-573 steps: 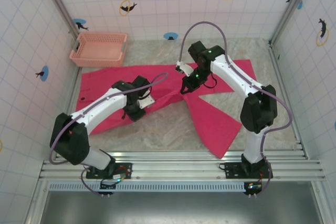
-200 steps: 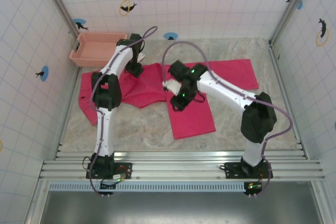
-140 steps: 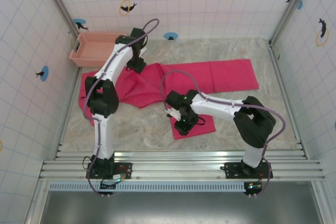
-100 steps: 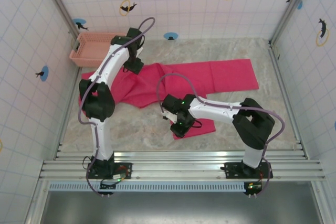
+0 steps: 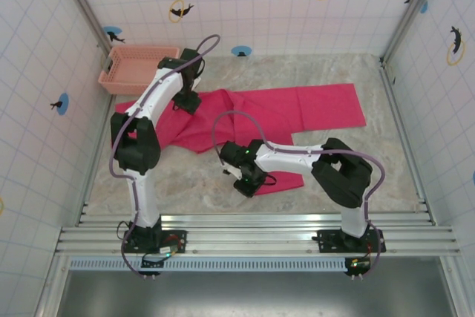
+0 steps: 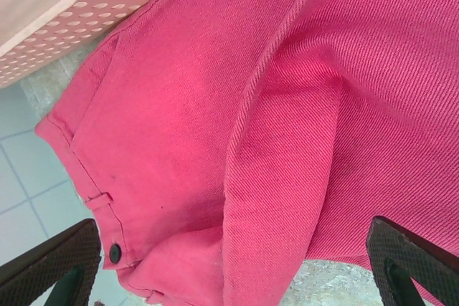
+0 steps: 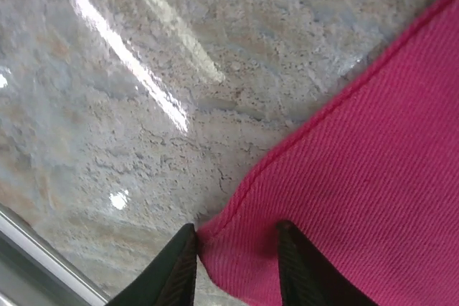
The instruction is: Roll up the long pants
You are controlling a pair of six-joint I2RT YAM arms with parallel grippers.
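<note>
**Pink pants lie flat, my right hand on a hem corner**

The long pants (image 5: 297, 105) are spread on the tabletop (image 5: 178, 180) with no roll in them. The waist end is at the far left, just beside the basket (image 5: 141, 68). One leg runs straight out to the right across the far half. The other leg bends back toward the near edge and ends in a short flap around the middle of the tabletop.

My right hand (image 5: 247, 181) is low at the near left corner of that flap. In my right wrist view my two fingers (image 7: 176, 270) stand close together with the hem corner between them, not yet gripped. The stitched edge of the cloth climbs away to the upper right, and bare marbled tabletop lies to its left.

My left hand (image 5: 187, 99) is over the waist end, near the basket. In my left wrist view my fingertips (image 6: 50, 263) sit at the bottom corners, spread wide, gripping nothing. Under them I see the waistband with a dark button (image 6: 115, 252) and a belt loop. A raised fold runs down the middle of the cloth. The basket's lattice wall is at the upper left, by the cloth's edge. I cannot tell whether this hand touches the cloth.
</note>
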